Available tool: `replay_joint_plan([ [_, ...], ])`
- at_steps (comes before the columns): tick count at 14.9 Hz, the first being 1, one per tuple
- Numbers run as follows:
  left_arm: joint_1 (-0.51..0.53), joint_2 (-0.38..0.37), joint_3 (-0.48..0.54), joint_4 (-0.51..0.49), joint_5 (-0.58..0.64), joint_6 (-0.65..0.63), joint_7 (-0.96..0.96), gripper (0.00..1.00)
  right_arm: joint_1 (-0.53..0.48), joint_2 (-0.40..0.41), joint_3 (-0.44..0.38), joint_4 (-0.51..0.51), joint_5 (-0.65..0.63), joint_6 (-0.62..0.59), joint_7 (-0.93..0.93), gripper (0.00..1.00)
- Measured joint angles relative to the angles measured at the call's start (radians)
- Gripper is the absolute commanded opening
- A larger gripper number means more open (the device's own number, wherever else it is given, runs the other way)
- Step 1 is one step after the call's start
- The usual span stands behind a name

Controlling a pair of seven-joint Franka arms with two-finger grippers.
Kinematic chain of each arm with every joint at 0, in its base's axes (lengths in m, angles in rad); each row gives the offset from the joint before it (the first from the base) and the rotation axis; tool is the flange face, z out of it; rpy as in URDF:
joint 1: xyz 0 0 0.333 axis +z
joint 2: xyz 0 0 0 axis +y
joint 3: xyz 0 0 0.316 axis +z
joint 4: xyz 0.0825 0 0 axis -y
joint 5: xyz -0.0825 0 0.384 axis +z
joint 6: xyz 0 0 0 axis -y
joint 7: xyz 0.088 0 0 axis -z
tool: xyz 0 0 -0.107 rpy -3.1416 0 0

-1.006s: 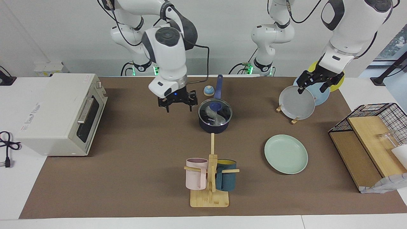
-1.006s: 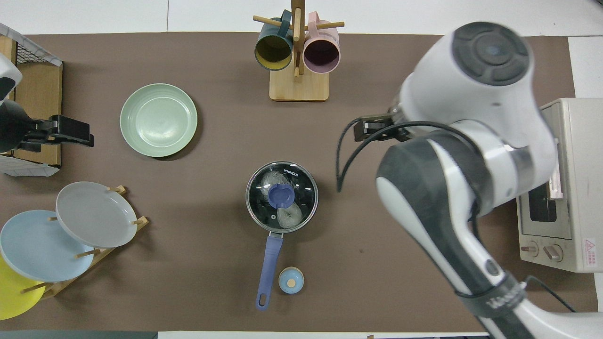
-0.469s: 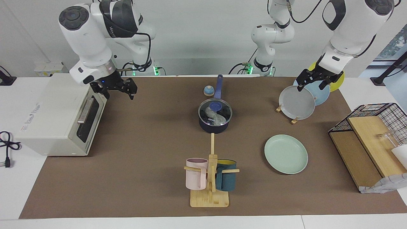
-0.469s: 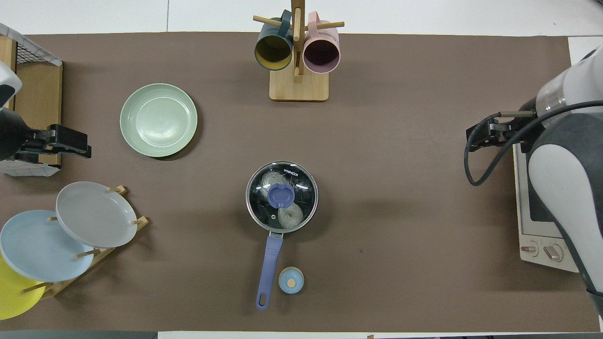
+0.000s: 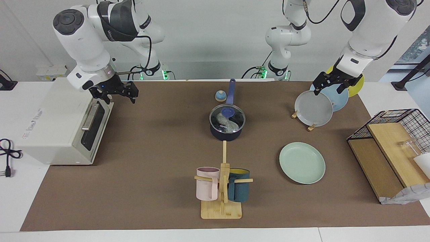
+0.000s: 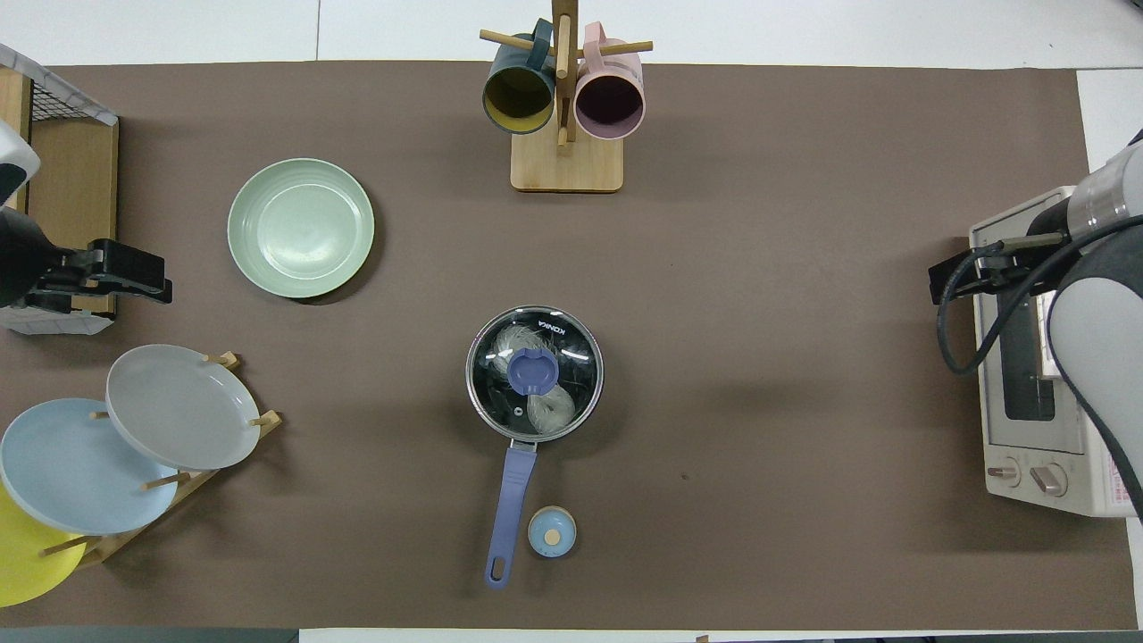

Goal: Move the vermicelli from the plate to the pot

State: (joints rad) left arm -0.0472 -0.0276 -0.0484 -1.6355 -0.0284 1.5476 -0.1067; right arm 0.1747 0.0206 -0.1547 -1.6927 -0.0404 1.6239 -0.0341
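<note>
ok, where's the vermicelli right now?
In both views the vermicelli sits inside the pot under its glass lid, mid-table; the plate is bare.

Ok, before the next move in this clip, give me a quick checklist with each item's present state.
1. vermicelli in the pot: ok, visible under the glass lid.
2. plate bare: ok.
3. Lid seated on the pot: ok.
4. right gripper away from the pot: ok, up over the toaster oven edge.
5. left gripper away from the pot: ok, over the plate rack.
6. Grippers carrying nothing: ok.
</note>
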Motion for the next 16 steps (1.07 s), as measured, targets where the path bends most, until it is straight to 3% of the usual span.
replay_joint_plan([
  [16, 0.000, 0.000, 0.000, 0.000, 0.000, 0.000, 0.000, 1.00, -0.033, 0.003, -0.002, 0.002, -0.025, -0.021, -0.032, 1.00],
])
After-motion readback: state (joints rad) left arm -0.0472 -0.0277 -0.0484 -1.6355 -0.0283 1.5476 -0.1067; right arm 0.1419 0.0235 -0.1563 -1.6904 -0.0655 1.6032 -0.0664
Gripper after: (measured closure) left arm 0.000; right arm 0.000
